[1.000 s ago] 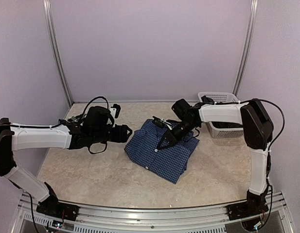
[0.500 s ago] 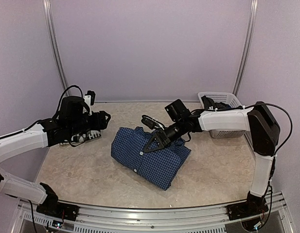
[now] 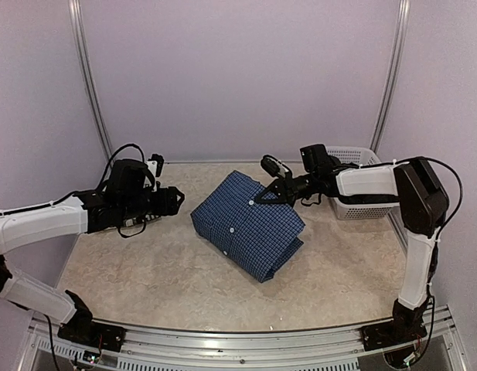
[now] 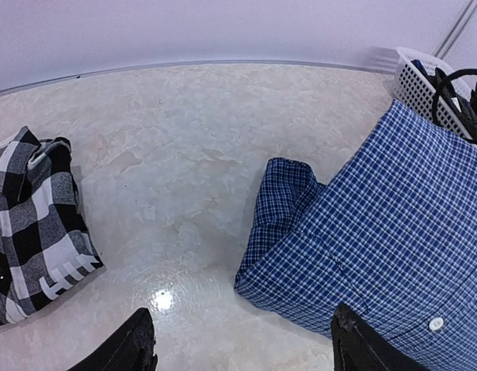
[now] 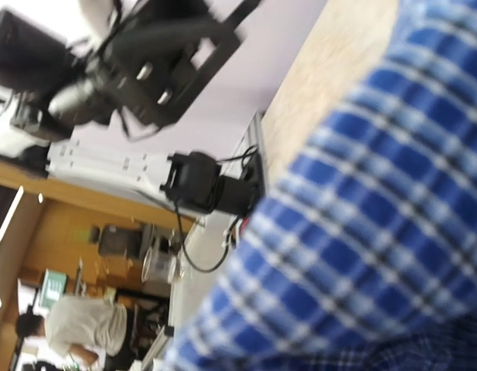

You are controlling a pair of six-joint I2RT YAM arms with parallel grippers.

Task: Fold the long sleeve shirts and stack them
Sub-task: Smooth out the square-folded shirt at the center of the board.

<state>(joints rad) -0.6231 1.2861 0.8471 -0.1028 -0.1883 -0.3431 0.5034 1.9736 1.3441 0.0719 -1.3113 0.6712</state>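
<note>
While the right pincer [image 3: 269,193] was pressing on the middle of the blue shirt [image 3: 246,228] a second ago, it now sits back toward the basket [image 3: 354,154]. It is closed tight on the shirt's far edge and holds that edge raised off the table [image 3: 145,270]. The folded shirt has slid and turned with it and lies mid-table. Your left pincer [image 3: 175,201] has swung away from the shirt and hangs wide and empty, between it and the plaid shirt [image 4: 29,224], which lies folded at the left. You seem to be repositioning the blue bundle for stacking; nothing is stacked yet. The table is glossy, mottled beige, so cloth should slide easily. Pale lilac walls [image 3: 238,77] with metal corner rails [image 3: 91,85] enclose it.
</note>
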